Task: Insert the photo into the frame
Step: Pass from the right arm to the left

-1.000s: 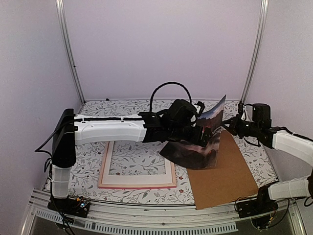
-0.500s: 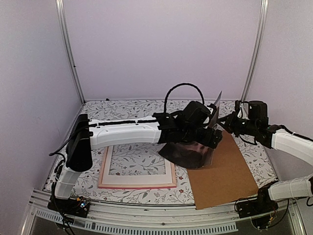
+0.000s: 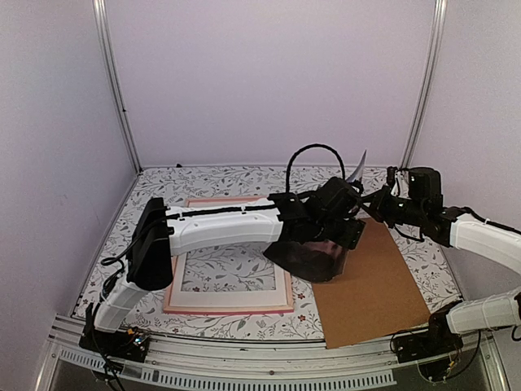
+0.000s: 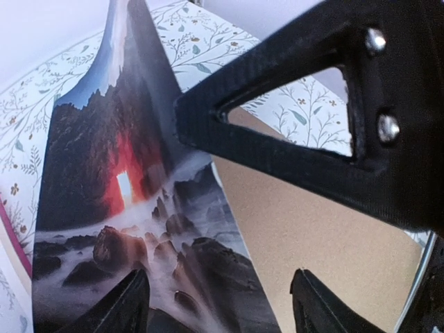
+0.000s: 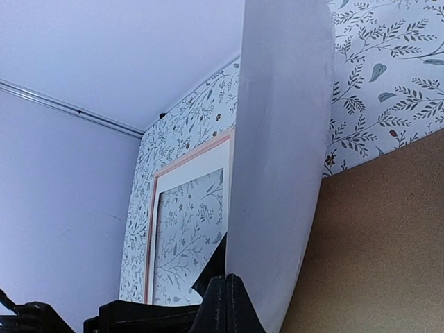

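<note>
The photo [image 3: 313, 259], a dark misty rock scene with a red glow, stands bent over the seam between the frame and the brown board. My right gripper [image 3: 370, 199] is shut on its raised right edge. The right wrist view shows the photo's white back [image 5: 277, 159] rising from the shut right gripper [image 5: 227, 305]. My left gripper [image 3: 346, 232] is open at the photo's lower right edge. In the left wrist view that edge of the photo [image 4: 125, 201] runs between the left gripper's [image 4: 222, 309] spread fingers. The pink frame [image 3: 172, 281] lies flat at centre left.
A white mat [image 3: 236, 298] sits inside the frame, with the floral tablecloth showing through its opening. The brown backing board [image 3: 374, 281] lies flat to the right of the frame, under the photo's right side. Side walls and metal posts enclose the table.
My left arm has reached farther right along the photo, and its fingers have narrowed. The photo's raised top has turned more edge-on, and the right gripper has shifted slightly left.
</note>
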{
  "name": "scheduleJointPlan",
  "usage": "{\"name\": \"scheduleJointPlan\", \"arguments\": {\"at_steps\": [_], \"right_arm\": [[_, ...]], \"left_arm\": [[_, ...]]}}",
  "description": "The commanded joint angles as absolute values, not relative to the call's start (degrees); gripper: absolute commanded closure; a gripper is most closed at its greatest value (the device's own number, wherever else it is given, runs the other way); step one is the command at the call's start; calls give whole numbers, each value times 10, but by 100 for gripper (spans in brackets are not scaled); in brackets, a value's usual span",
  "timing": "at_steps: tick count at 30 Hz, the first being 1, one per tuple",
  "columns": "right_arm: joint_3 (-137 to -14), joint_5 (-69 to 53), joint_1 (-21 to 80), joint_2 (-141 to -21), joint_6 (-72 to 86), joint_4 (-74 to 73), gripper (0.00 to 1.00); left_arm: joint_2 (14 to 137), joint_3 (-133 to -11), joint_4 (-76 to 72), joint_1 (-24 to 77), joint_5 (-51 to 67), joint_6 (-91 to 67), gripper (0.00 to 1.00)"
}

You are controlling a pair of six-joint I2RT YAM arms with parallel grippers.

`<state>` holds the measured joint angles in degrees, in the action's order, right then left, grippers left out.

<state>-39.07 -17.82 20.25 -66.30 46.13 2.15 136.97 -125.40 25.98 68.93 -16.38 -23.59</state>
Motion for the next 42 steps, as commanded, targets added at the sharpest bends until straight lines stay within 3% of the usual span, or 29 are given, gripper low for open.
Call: {"name": "scheduleJointPlan", "arguments": {"at_steps": [1, 14, 33, 36, 42], "right_arm": [[-406, -162, 209, -668, 463, 28, 100], [-410, -152, 220, -678, 462, 29, 100], [-420, -152, 230, -679, 457, 25, 100], [-420, -156, 229, -680, 456, 27, 95], [-426, -157, 229, -675, 448, 17, 73]], "left_arm": [[1375, -1268, 272, 697, -184, -222, 33], [1371, -1260, 260, 696, -162, -210, 65], [1343, -1237, 261, 684, -154, -205, 92], [1332, -1228, 261, 682, -159, -204, 94], [1306, -1208, 260, 673, -163, -202, 100]]}}
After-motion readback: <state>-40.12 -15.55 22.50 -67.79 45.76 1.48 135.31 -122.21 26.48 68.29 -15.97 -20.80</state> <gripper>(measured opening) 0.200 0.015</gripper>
